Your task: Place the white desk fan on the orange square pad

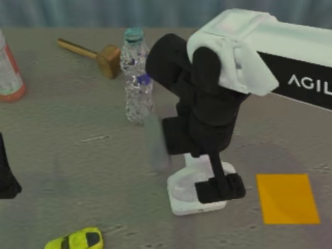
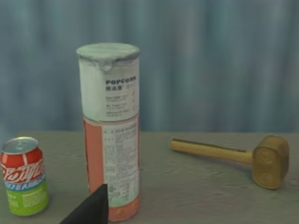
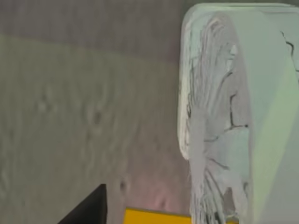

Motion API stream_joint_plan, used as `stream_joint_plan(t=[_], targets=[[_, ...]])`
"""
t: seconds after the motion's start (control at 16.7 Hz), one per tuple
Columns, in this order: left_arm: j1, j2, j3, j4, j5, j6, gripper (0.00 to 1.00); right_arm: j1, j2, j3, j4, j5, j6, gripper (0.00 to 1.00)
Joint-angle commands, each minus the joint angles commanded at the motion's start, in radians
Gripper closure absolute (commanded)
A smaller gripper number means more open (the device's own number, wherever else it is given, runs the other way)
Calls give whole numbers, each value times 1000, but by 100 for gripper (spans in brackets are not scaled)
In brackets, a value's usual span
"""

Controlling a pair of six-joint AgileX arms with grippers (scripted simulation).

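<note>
- White desk fan [image 1: 181, 194] is sitting on the grey table [image 1: 78, 155], just left of the orange square pad [image 1: 288, 198], not touching it.
- We are holding our right gripper [image 1: 220, 188] over the fan's base; we cannot tell whether its claw is apart or clamped.
- Our left arm [image 1: 8, 176] is idling at the left edge.
- Blue curtain [image 2: 210, 60] is hanging behind the table.
- Our left wrist view is showing a popcorn tube [image 2: 110, 126], soda can [image 2: 23, 175] and wooden mallet [image 2: 252, 156]; our right wrist view is showing the fan's grille [image 3: 219, 116] close up.

Soft, even, dim light; faint shadows, mild blur throughout
</note>
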Motion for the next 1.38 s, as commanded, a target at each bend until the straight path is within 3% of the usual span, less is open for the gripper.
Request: stream_joint_plan(t=[0.36,1.14,1.38], targets=[[0,0,0,0,0,0,0,1,5,-46,47,0,1,0],[0,0,0,0,0,0,0,1,5,-46,47,0,1,98],[0,0,0,0,0,0,0,1,5,-46,47,0,1,100]])
